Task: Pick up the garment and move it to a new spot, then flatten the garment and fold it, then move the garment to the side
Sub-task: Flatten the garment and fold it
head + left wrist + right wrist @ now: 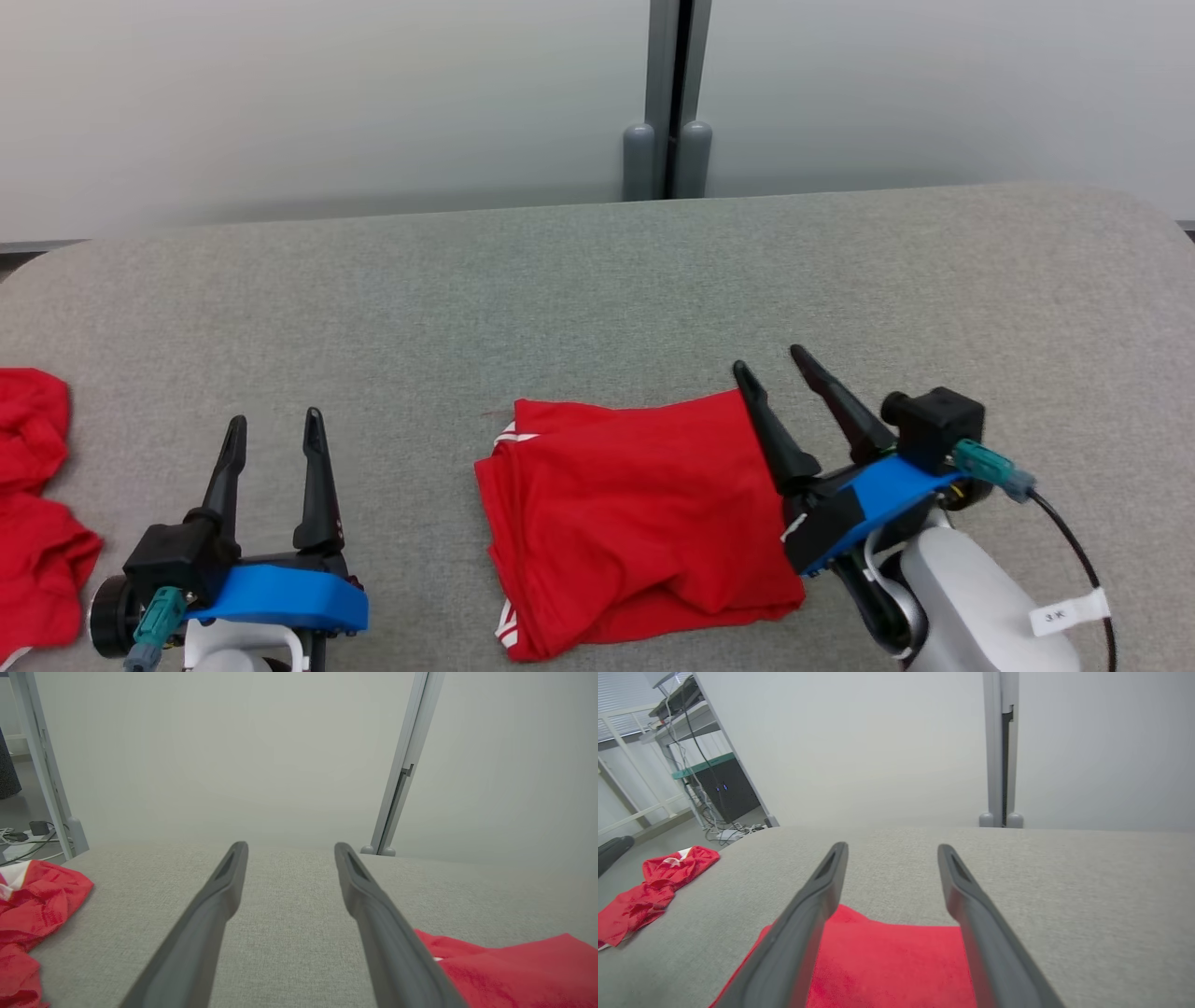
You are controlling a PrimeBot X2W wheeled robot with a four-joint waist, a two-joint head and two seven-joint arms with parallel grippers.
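**Both jaws wide open, red garment under my right one**

My left jaws are spread wide and hold nothing. Their two dark fingers (317, 485) hang over bare table, well apart from the cloth on either side.

My right jaws are wide open too, and nothing is pinched between them. One of their fingers (770, 434) crosses the right edge of the garment (635, 523) and hides part of it. I cannot tell if that finger touches the cloth or sits just above it.

The garment is red and folded into a lumpy square. It lies near the front middle of the table (597, 280), between my two arms and closer to the right one. White stripes (507, 434) peek out at its left side. In my right wrist view its near part is cut off at the bottom.

Far to my left lies another heap of red cloth (33, 504), crumpled. The picture edge cuts it off, so I cannot make out its whole shape.

Past the table's far edge stands a pale wall (280, 93) with a grey post (667, 140). Off to the left are a dark box (724, 793) and some tangled cables, too small to make out well.
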